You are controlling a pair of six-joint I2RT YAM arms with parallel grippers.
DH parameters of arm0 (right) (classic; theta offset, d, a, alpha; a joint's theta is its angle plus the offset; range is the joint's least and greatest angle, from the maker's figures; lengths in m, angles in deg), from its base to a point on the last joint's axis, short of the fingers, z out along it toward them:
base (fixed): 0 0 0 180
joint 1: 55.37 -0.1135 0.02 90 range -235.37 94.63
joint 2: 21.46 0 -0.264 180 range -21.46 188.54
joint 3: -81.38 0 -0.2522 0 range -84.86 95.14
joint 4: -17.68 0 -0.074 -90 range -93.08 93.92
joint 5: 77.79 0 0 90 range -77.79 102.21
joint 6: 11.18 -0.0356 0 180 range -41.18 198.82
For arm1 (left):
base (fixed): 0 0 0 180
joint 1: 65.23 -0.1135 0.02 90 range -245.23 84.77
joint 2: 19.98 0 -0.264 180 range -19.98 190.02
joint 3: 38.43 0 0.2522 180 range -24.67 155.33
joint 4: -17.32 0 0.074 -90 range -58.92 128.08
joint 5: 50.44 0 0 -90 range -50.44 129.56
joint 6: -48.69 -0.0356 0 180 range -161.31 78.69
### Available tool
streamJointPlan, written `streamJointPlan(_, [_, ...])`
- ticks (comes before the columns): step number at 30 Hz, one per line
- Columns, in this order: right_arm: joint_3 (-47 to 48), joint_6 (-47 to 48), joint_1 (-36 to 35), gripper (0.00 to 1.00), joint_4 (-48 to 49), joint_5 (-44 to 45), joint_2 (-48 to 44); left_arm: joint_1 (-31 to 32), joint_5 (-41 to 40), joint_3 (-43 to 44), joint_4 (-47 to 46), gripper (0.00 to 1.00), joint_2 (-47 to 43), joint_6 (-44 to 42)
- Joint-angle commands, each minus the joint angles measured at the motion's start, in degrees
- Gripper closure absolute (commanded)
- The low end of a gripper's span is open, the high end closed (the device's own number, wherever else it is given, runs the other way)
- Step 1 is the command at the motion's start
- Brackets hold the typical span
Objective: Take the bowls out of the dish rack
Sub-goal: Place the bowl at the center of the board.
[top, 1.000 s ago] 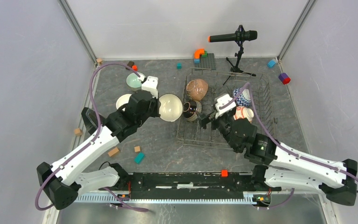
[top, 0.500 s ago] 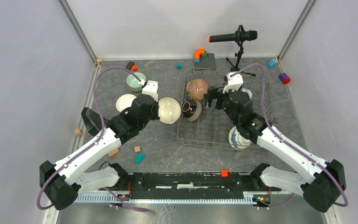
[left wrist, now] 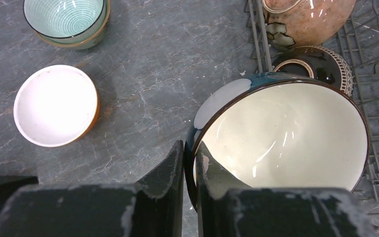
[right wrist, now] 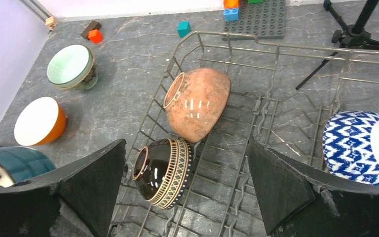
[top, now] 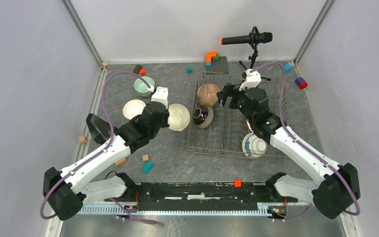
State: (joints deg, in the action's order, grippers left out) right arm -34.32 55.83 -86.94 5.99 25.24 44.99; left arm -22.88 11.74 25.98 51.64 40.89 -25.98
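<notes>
Your left end effector (left wrist: 190,154) is clenched on the rim of the teal bowl (left wrist: 281,138), one finger inside the cream lining and the other outside on the glaze. That rim pinch keeps the bowl mouth-up, so it can go down flat. The bowl is just left of the dish rack (top: 224,138), over the desk (top: 177,158). I cannot tell whether its foot touches the surface. The orange bowl (top: 134,108) and the pale green bowl (top: 144,85) sit upright further left, so placing this one beside them would keep the unloaded bowls grouped clear of the rack.

Your right end effector (top: 228,96) is released, its jaws spread wide. It hovers over the far left part of the rack, above the brown speckled bowl (right wrist: 197,103). That bowl lies on its side among the tines, and the dark striped bowl (right wrist: 164,172) is tipped the same way just nearer. The wide spread looks like preparation for a pick, probably the brown one. The blue-white zigzag bowl (top: 254,146) waits in the rack's far right part.
</notes>
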Motion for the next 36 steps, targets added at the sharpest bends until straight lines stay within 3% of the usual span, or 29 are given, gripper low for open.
streamJointPlan(1, [-1.05, -1.42, -0.09, 0.03, 1.67, 1.15, -3.84, 1.03, -5.07, 0.46, -7.25, 0.98, -2.01, -1.00])
streamJointPlan(6, [-4.60, -0.20, -1.02, 0.07, 0.44, -6.82, -5.46, 1.05, -1.35, 1.66, -6.75, 0.98, -1.41, 1.16])
streamJointPlan(12, [-3.96, 3.31, -10.94, 0.10, -1.36, 1.28, -7.54, 1.07, -0.75, 3.36, -3.12, 0.98, 0.05, 3.18])
streamJointPlan(28, [16.39, 4.35, -20.38, 0.26, -17.15, 1.65, 5.63, 1.07, 1.68, 8.65, 5.74, 0.98, 3.26, 8.04])
streamJointPlan(36, [19.00, 4.74, -22.59, 0.38, -17.79, 2.07, 8.20, 1.07, 2.97, 10.78, 8.44, 0.98, 4.99, 9.69])
